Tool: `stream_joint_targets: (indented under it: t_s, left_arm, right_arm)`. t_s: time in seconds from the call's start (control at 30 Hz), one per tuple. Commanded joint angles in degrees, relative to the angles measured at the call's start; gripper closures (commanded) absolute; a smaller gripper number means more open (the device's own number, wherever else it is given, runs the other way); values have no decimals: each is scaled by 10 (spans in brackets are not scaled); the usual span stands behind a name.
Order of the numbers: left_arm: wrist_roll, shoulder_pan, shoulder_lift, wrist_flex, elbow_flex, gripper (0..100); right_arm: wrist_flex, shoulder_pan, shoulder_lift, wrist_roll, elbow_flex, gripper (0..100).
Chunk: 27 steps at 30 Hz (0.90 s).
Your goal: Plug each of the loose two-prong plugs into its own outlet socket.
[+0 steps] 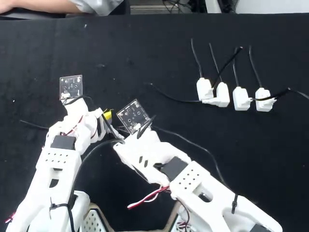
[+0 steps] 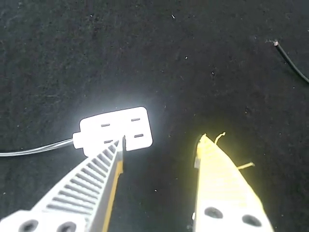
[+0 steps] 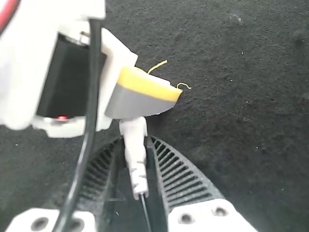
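A white outlet socket (image 2: 116, 130) lies flat on the black table with its slots facing up, its pale cord running off to one side. My left gripper (image 2: 161, 145) hangs open over it, and the ribbed finger (image 2: 104, 176) has its tip at the socket's near edge. My right gripper (image 3: 137, 166) is shut on a white two-prong plug (image 3: 134, 145) whose black cord trails back between the fingers. The plug sits just below the left gripper's yellow-tipped finger (image 3: 145, 92). In the high view both grippers meet near the table's middle left, left gripper (image 1: 104, 118) and right gripper (image 1: 140, 129).
Several white plug-and-socket pairs (image 1: 222, 94) with black cords stand in a row at the back right. A loose black wire (image 1: 166, 95) runs toward them. Camera boards (image 1: 71, 87) ride on both wrists. A black cord (image 1: 203, 152) trails right of the right arm.
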Motion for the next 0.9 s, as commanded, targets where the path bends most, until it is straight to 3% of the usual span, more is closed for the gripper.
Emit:
stream_joint_targets:
  t_s: [0.0,0.87]
  left_arm:
    - [-4,2,-3,3,-4,762]
    - [-3,5,-2,2,0,762]
  right_arm:
    - [-1,23,-32,-3,-5,988]
    - [-5,24,-36,-5,-19,988]
